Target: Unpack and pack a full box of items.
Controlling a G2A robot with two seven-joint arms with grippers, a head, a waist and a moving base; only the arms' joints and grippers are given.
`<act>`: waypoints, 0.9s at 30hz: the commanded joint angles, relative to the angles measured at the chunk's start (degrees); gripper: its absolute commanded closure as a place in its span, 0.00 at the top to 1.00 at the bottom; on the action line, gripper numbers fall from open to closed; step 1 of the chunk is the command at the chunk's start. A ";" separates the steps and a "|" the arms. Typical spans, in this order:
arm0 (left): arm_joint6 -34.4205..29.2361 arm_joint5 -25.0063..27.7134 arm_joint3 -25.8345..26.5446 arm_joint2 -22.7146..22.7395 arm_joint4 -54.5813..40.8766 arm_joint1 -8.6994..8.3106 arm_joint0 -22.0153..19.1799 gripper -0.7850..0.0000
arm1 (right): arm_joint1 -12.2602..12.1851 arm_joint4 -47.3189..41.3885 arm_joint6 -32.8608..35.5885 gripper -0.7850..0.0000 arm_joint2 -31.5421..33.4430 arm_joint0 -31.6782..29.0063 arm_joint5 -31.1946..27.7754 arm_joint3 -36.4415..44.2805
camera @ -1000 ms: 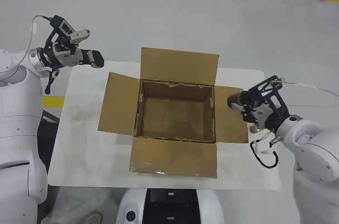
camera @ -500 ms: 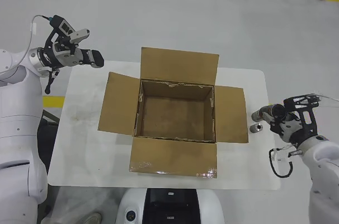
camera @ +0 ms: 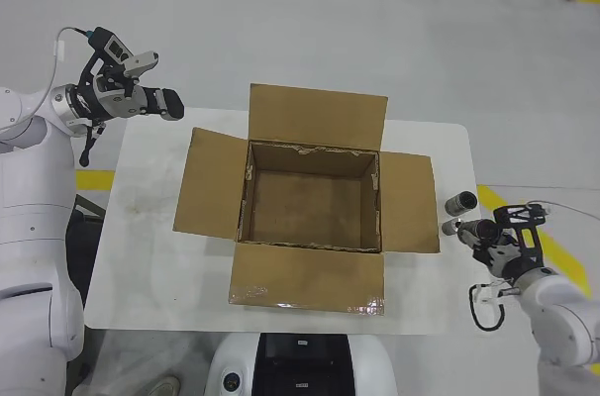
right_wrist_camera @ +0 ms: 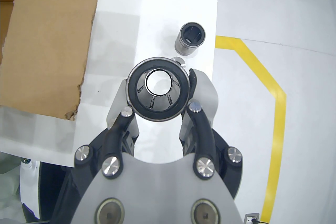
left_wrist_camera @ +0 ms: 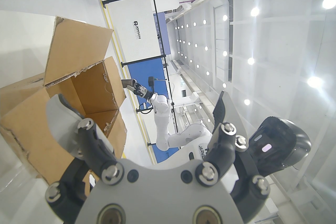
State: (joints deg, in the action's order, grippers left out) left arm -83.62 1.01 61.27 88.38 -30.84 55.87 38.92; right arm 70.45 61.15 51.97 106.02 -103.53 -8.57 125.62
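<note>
Metal sleeve (right_wrist_camera: 158,111) in right gripper (right_wrist_camera: 158,87), beside box (camera: 315,279)

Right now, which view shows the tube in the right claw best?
Right wrist view: the tube sits close, bore visible, clamped in the right claw. In the top view it's a dark grey cylinder in the claw. Left wrist view: too far to tell.

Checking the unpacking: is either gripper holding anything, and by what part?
The right gripper holds a metal cylinder by its side wall; the left gripper is empty.
</note>
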 commanded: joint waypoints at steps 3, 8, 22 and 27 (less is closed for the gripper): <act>0.00 0.00 0.00 0.00 0.00 0.00 0.00 1.00 | -0.21 0.18 -0.18 0.00 1.14 -1.11 -1.33 -1.25; 0.00 0.00 0.00 0.00 0.00 0.00 0.00 1.00 | -0.33 0.83 -0.82 0.00 0.06 -1.26 -1.34 -4.61; 0.00 0.00 0.00 0.00 0.00 0.00 0.00 1.00 | -0.32 0.96 -3.63 0.00 -5.03 1.80 2.05 -12.96; 0.00 0.00 0.00 0.00 0.00 0.00 0.00 1.00 | -0.50 2.84 -4.55 0.00 -6.60 3.53 1.09 -15.73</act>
State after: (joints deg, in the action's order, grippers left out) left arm -83.62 1.01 61.27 88.38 -30.84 55.87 38.92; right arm 70.01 63.36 47.54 99.76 -100.38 -7.04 110.45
